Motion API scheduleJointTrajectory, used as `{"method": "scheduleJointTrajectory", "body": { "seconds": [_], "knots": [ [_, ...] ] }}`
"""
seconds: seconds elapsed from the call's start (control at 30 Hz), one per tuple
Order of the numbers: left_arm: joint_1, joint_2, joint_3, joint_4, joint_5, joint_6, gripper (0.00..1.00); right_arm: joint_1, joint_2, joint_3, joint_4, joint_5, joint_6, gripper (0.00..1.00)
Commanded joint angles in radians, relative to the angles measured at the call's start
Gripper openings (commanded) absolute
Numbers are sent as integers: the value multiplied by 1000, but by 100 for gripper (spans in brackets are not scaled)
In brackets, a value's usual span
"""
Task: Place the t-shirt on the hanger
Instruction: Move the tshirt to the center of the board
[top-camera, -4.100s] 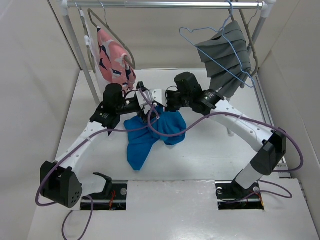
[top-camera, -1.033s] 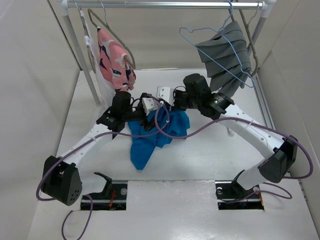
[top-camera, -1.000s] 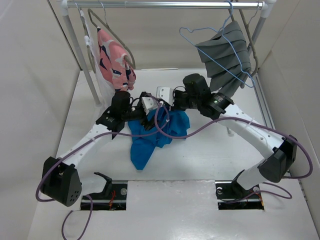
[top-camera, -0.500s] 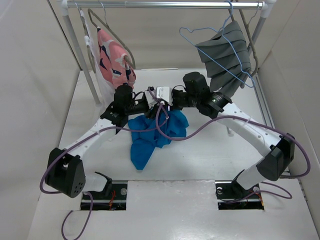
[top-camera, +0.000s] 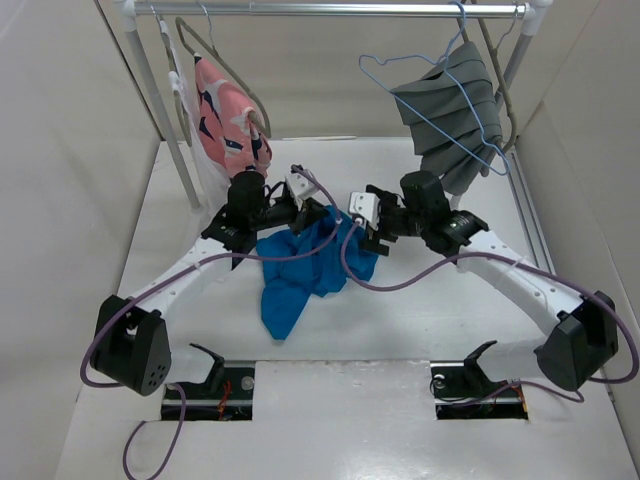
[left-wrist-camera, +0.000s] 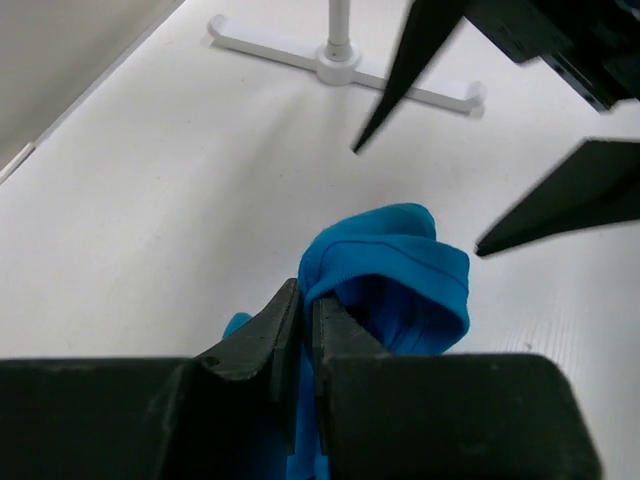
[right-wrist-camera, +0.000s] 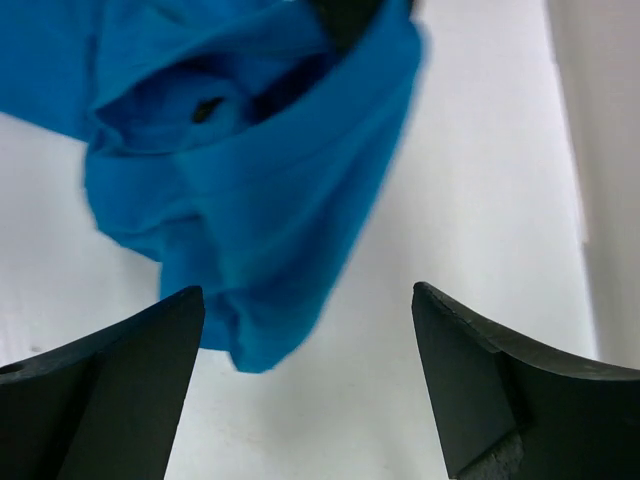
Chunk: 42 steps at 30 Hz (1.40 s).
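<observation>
The bright blue t-shirt (top-camera: 298, 272) lies bunched on the white table, its upper fold lifted. My left gripper (top-camera: 320, 211) is shut on that fold; in the left wrist view its jaws (left-wrist-camera: 305, 296) pinch the blue cloth (left-wrist-camera: 400, 270) tightly. My right gripper (top-camera: 364, 231) stands open just right of the shirt, holding nothing. In the right wrist view its wide-spread fingers (right-wrist-camera: 130, 380) frame the shirt's hanging edge (right-wrist-camera: 230, 190) without touching it. The thin light-blue wire hanger (top-camera: 375, 57) hangs from the rail at the back right, with a pleated grey cloth behind it.
A pink patterned garment (top-camera: 228, 122) hangs on a grey hanger at the back left. The pleated grey cloth (top-camera: 455, 105) hangs at the right. The rail (top-camera: 330, 9) spans the back, its post (top-camera: 170, 120) at left. The rack's white foot (left-wrist-camera: 340, 62) stands beyond the shirt.
My left gripper closed on the shirt's upper fold. My right gripper opened, let go of the shirt and drew back to the right.
</observation>
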Motion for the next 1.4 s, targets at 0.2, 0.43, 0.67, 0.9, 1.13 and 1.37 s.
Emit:
{"method": "scheduleJointTrajectory", "body": {
  "seconds": [0.2, 0.43, 0.67, 0.9, 1.13, 1.37],
  "knots": [
    [4, -30, -11, 140, -144, -198, 0, 26, 74, -77, 216, -90, 11, 88],
    [4, -56, -14, 65, -144, -128, 0, -44, 356, 170, 287, -60, 54, 32],
    [4, -170, -111, -100, -177, 171, 0, -57, 310, 211, 287, -166, 4, 0],
    [4, -201, -84, -61, -139, 302, 78, -8, 333, 286, 84, -248, -153, 0],
    [4, -67, 58, -161, 37, 366, 84, 16, 361, 380, -60, -203, -187, 0],
    [4, -6, 90, -115, 36, 346, 66, 36, 324, 389, -51, -203, -205, 0]
  ]
}}
